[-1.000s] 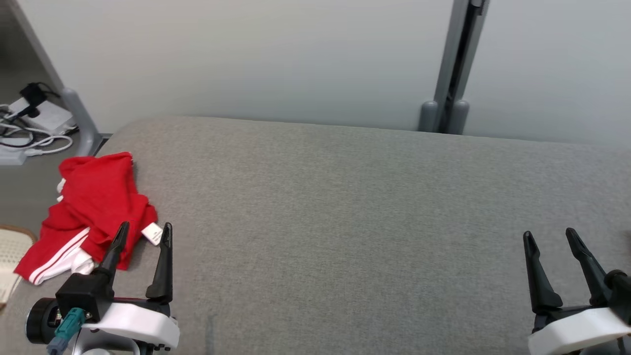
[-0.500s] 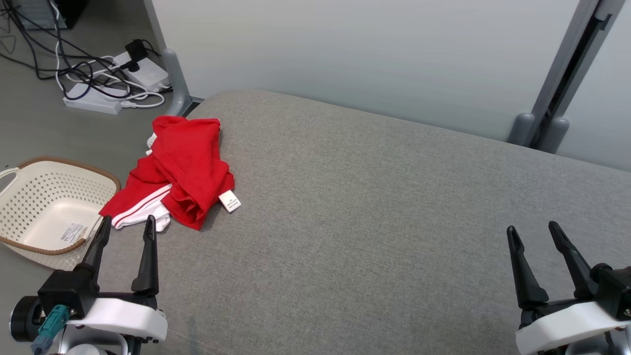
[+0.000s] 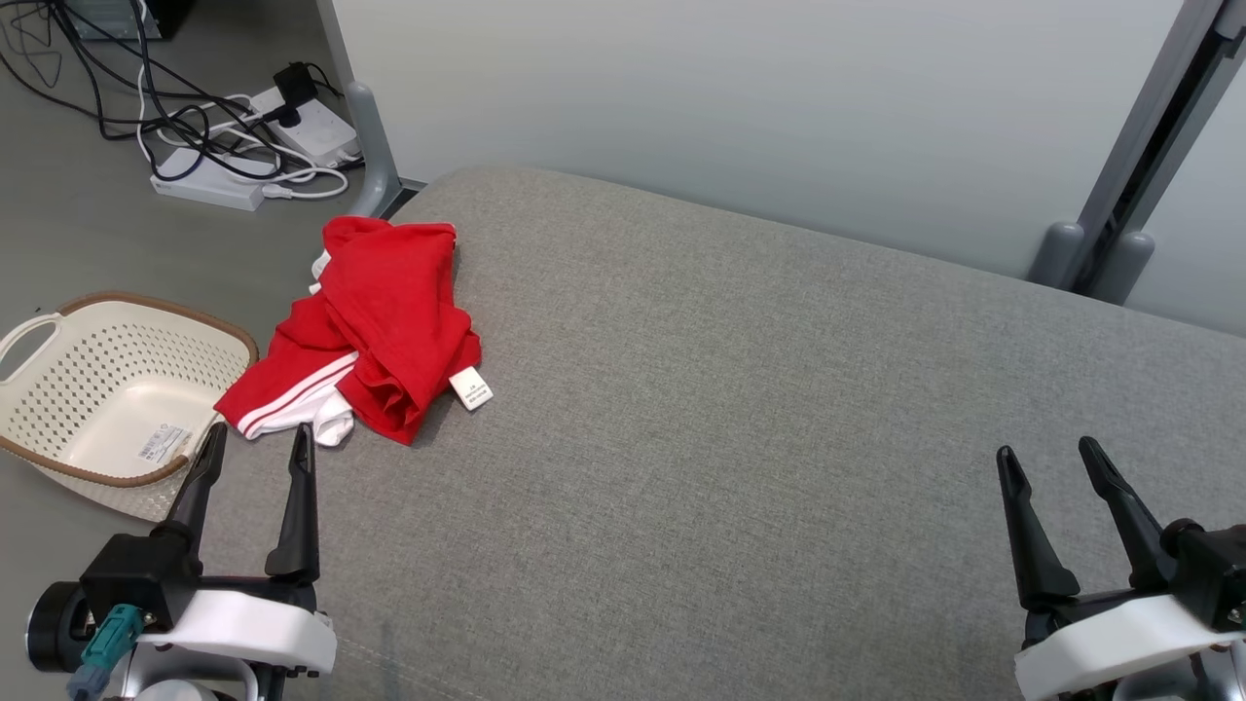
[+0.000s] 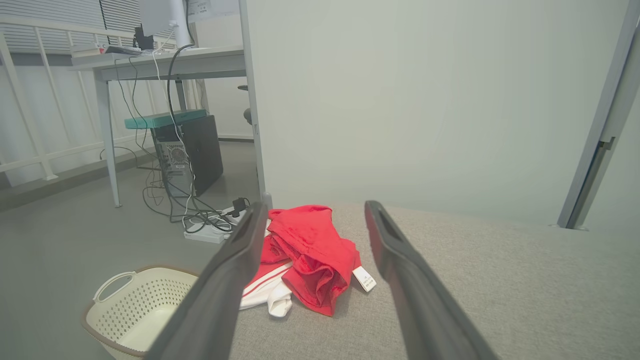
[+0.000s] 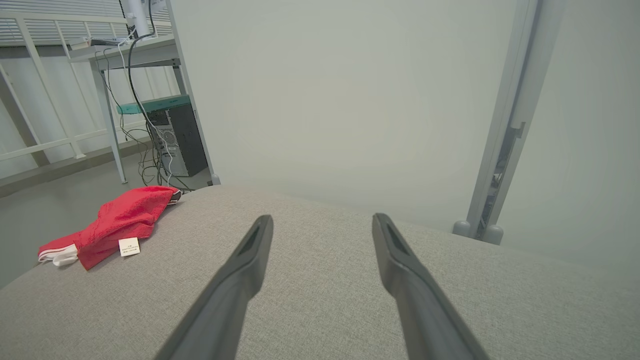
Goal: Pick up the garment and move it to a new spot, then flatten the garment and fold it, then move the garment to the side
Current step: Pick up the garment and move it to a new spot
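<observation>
Cream plastic, perforated and trimmed with a brown rim, makes up the basket (image 3: 156, 304) standing on the floor at the far left. Beyond it lie white power strips (image 3: 209, 185) tangled with dark and white cables.

Next comes the left gripper (image 3: 260, 430), low at the left of the head view. Its white wrist housing sits near the bottom edge, with a black block and a teal connector on its outer side. The two long dark fingers point up the view, toward the garment. They stand wide apart with nothing between them, and they touch nothing. Their tips stop just short of the cloth's white-striped hem, above the left edge of the padded surface. In the left wrist view the garment appears between the two spread fingers, farther along.

The garment (image 3: 389, 312) is red with white stripes. It lies crumpled in a heap at the left end of the grey fabric surface (image 3: 730, 409), close to the far left corner. A white label (image 3: 471, 388) sticks out on its right side, flat on the grey weave.

The right gripper (image 3: 1046, 448) sits at the lower right, on a white wrist like the other. Its fingers slant up and slightly left over the grey surface. They too are spread wide and hold nothing, well apart from the garment. Behind them a grey post (image 3: 1139, 146) rises against the pale wall.
</observation>
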